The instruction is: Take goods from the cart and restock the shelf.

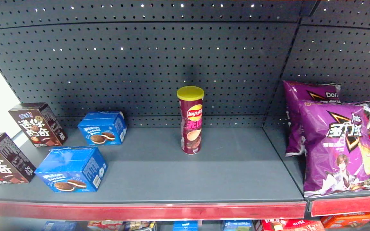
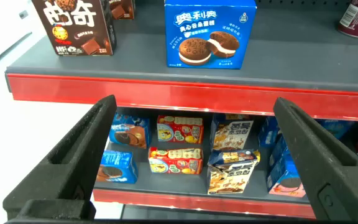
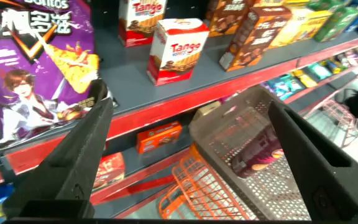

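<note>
A dark red chips can (image 1: 190, 120) with a yellow lid stands upright mid-shelf on the grey shelf board (image 1: 172, 179). My left gripper (image 2: 194, 102) is open and holds nothing; it hovers in front of the shelf's red front edge (image 2: 185, 87), below a blue cookie box (image 2: 209, 34). My right gripper (image 3: 188, 99) is also open with nothing in it. It hangs above a grey mesh cart basket (image 3: 229, 134) that holds a dark red package (image 3: 260, 155).
Two blue cookie boxes (image 1: 72, 169) (image 1: 103, 127) and two brown boxes (image 1: 38, 124) (image 1: 3, 158) fill the shelf's left. Purple chip bags (image 1: 336, 150) and a red-white wafer box (image 3: 178, 50) lie to the right. Free board surrounds the can. Lower shelves hold several boxes (image 2: 176, 149).
</note>
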Robot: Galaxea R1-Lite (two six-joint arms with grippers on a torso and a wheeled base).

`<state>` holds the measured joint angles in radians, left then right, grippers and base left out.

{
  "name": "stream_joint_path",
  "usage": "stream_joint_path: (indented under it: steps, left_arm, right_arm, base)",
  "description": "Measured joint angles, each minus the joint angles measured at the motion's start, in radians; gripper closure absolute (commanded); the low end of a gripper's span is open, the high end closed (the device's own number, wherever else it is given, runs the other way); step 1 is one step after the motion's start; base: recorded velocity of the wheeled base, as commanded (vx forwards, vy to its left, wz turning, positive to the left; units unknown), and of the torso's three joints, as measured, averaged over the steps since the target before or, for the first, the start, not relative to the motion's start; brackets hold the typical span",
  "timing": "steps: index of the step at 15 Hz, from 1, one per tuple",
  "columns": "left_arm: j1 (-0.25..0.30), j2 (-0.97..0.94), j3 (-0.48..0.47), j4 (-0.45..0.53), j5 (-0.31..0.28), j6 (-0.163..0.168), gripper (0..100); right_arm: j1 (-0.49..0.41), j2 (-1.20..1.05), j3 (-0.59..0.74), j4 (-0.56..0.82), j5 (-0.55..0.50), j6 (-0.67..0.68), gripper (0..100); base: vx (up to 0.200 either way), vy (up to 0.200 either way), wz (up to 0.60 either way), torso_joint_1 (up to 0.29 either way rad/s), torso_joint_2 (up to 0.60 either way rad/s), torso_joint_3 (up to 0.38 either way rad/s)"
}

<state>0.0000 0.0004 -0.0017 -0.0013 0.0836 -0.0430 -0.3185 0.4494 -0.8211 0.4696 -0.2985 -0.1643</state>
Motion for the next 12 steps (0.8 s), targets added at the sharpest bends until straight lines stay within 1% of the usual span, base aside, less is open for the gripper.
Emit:
stream_joint_path:
  steps: [3,7,9,12]
  left_arm:
    - [0.000,0.000,0.000,0.001,-0.010,0.008,0]
    - [0.000,0.000,0.001,0.002,-0.010,0.010,0]
    - [0.000,0.000,0.001,0.001,-0.008,0.007,0]
    - [0.000,0.000,0.001,0.001,-0.007,0.012,0]
  right_arm:
    - [-0.007,-0.030,0.039,-0.002,0.000,-0.009,0]
    - [-0.001,-0.077,0.104,-0.011,0.010,-0.053,0]
    - [0.001,-0.091,0.119,-0.013,0.010,-0.053,0]
    - [0.002,-0.104,0.136,-0.020,0.011,-0.053,0]
  base:
    - [0.000,0.000,0.00,0.000,0.00,0.000]
    - [-0.200,0.000,0.00,0.012,0.01,0.002]
    - [0.000,0.000,0.00,0.000,0.00,0.000]
    - [0.000,0.000,0.00,0.000,0.00,0.000]
